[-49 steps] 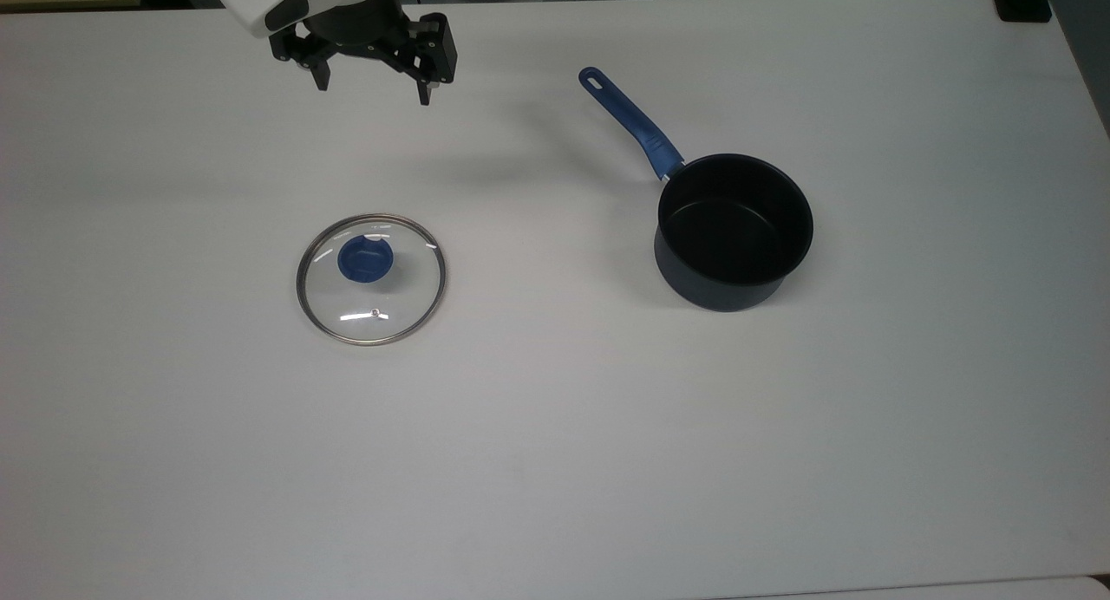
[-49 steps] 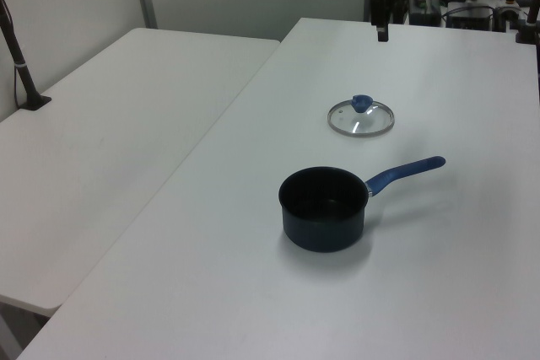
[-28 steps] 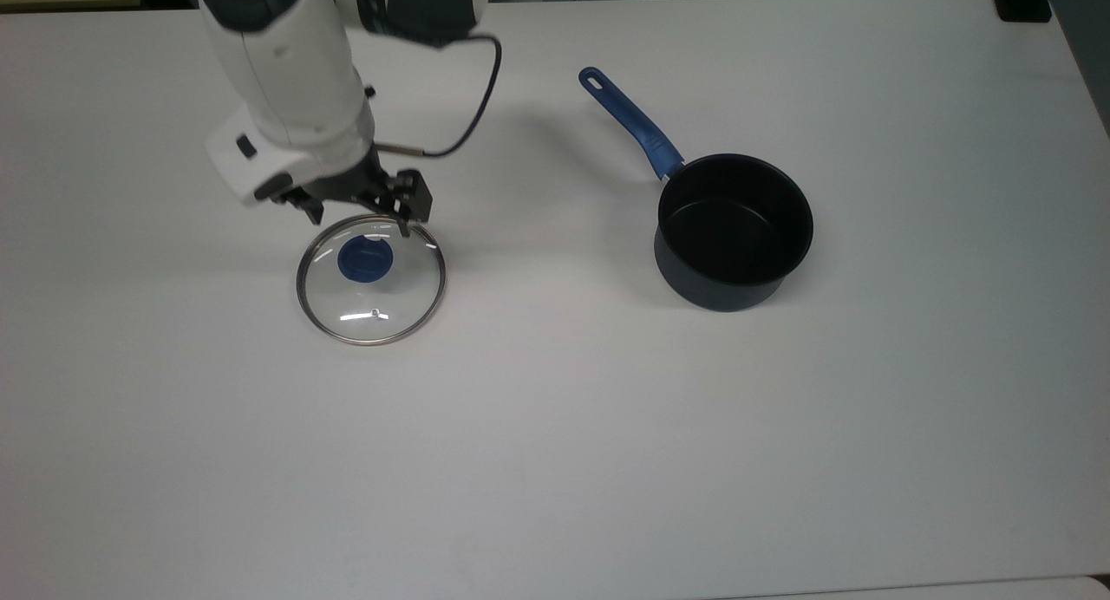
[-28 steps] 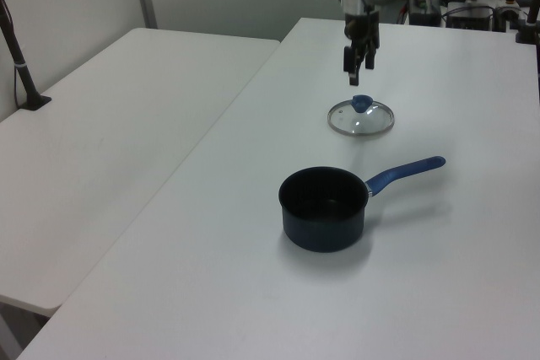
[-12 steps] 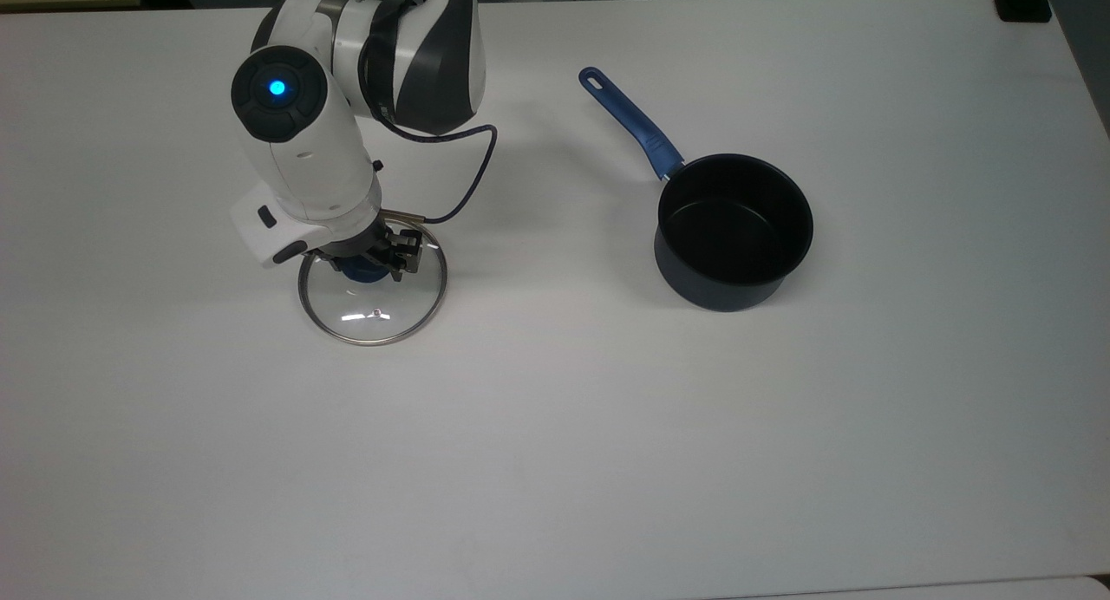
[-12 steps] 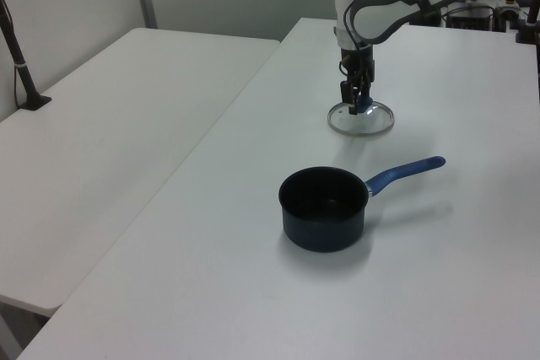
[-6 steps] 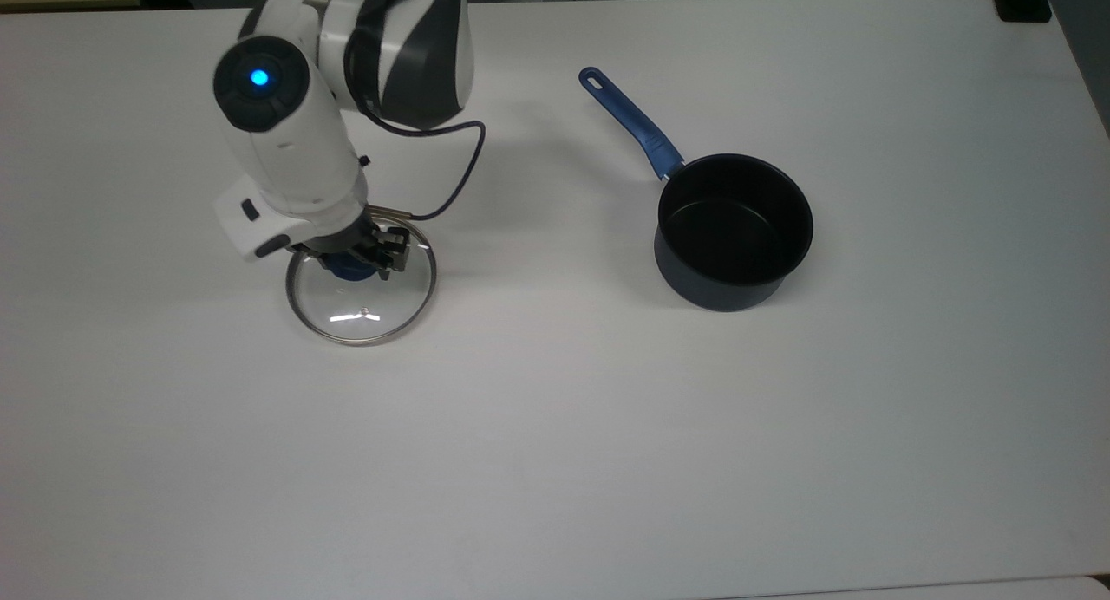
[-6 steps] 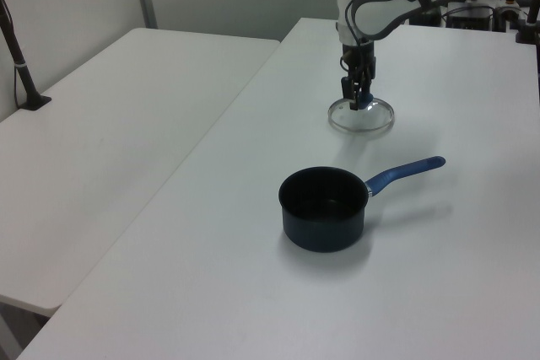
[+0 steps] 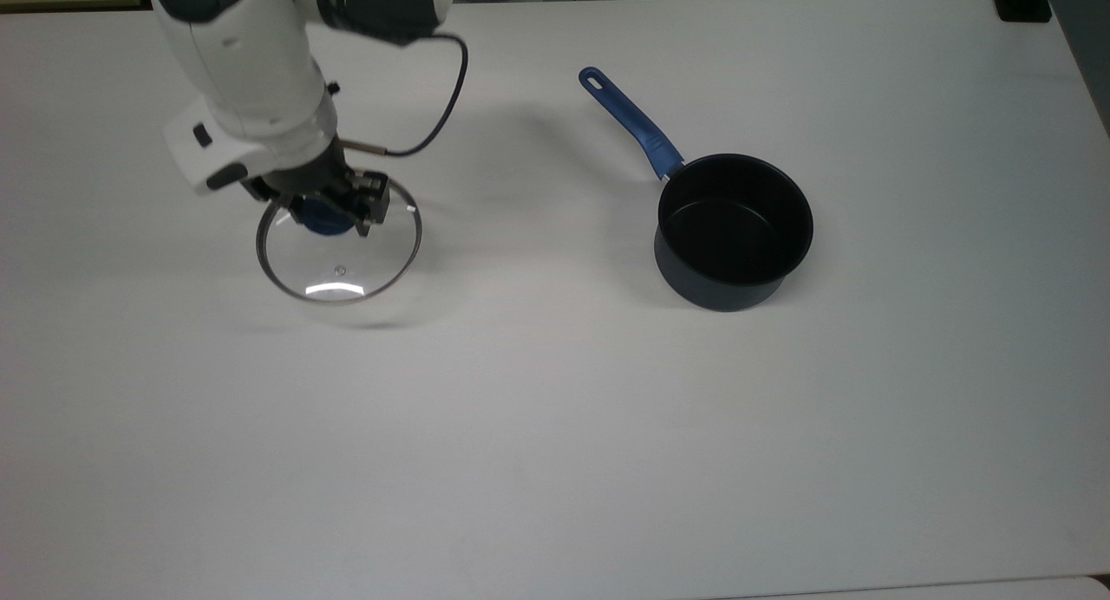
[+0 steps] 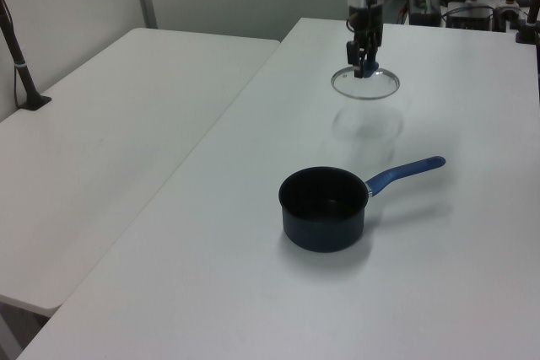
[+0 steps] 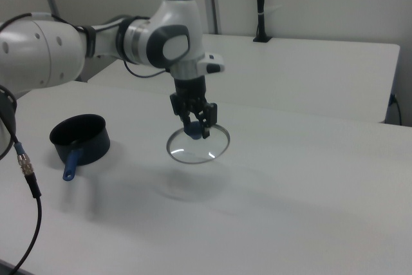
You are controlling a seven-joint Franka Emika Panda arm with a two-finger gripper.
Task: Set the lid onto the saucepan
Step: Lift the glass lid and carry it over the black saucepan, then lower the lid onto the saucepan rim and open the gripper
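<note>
A wide white table (image 9: pixel 555 461) carries the scene, and most of its smooth, matte top is bare. The gripper (image 9: pixel 334 208), black and two-fingered at the end of a glossy white arm (image 9: pixel 247 71), has its jaws clamped on the blue knob (image 9: pixel 323 222) of the lid (image 9: pixel 339 250). The lid hangs level in the air, clear of the table; in the left view (image 10: pixel 365 83) and the right view (image 11: pixel 197 145) a faint round shadow lies on the surface below it. It is a round disc of clear glass with a thin steel rim and a tiny vent hole. The saucepan (image 9: pixel 734 230) stands upright on the table, well apart from the lid, toward the top view's right. It is small, round and dark navy, black inside and open at the top, with nothing in it. Its long blue handle (image 9: pixel 631 123), with a hole at its end, points toward the top view's upper left, roughly toward the arm. The stretch of table between lid and saucepan is open. A thin dark cable (image 9: pixel 438 106) loops from the arm down to the gripper. In the left view a second white table (image 10: pixel 101 141) sits just beside the first, along its long edge, and a black post (image 10: pixel 18 56) stands at that table's left edge.
</note>
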